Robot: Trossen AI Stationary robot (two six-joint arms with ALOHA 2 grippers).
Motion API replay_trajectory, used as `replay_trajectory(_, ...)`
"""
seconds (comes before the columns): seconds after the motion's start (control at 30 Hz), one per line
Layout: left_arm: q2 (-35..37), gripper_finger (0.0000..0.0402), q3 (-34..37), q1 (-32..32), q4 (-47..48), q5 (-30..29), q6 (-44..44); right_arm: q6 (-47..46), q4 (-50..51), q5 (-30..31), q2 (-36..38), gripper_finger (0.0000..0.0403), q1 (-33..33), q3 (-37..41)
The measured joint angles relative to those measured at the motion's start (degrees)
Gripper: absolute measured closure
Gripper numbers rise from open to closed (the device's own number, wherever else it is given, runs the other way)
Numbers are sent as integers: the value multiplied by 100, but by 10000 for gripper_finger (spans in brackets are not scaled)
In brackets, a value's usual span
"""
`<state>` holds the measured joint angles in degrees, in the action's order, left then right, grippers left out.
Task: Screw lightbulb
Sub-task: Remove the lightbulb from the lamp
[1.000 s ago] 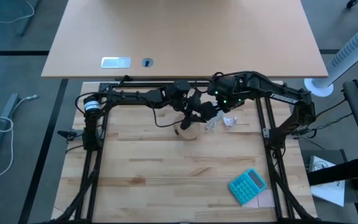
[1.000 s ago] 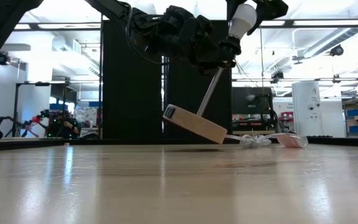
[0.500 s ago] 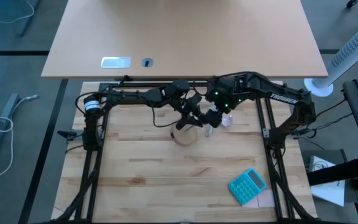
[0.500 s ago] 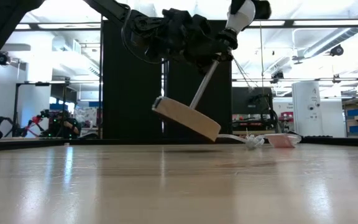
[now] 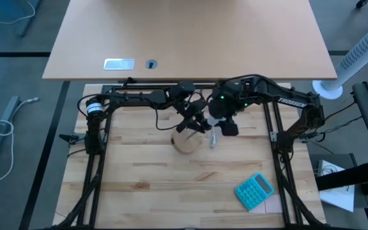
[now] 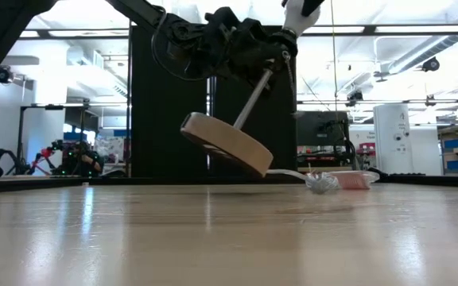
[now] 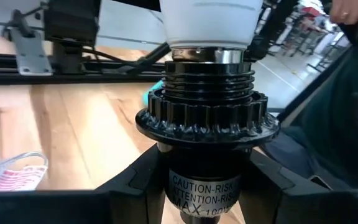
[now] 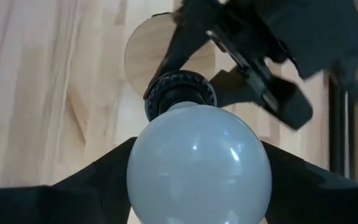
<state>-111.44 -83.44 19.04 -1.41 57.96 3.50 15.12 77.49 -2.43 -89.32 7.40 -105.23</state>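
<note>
Gripping the black socket (image 7: 207,134) from both sides, the left gripper (image 7: 204,193) holds the small lamp above the table, near the table's centre in the high view. Its two dark fingers (image 7: 138,186) press on the socket body just under the ribbed collar. From the socket a thin metal stem (image 6: 249,99) runs down to the tan wooden disc (image 6: 223,143), which hangs tilted in the air — in the low view it does not touch the wooden table (image 6: 229,238).

The lightbulb (image 8: 199,165) sits with its screw neck in the mouth of the socket, its white round part pointing away from the disc. The right gripper (image 8: 199,186) is closed around the bulb, one finger at 3 o'clock and one at 9 o'clock of the glass in its own wrist view.

On the table, at about 3 o'clock from the disc in the high view, lies a crumpled clear wrapper (image 5: 213,139). A teal calculator (image 5: 254,191) rests well apart, toward 5 o'clock.
</note>
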Motion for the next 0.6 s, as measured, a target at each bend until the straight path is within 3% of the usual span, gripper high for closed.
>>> replay_trajectory(0.47,0,262,0,-1,123,152,20,4318,-58,46,-11,149,-7,0)
replay_trajectory(0.6,0,262,0,-1,156,362,23,5071,-146,36,-13,150,-11,0)
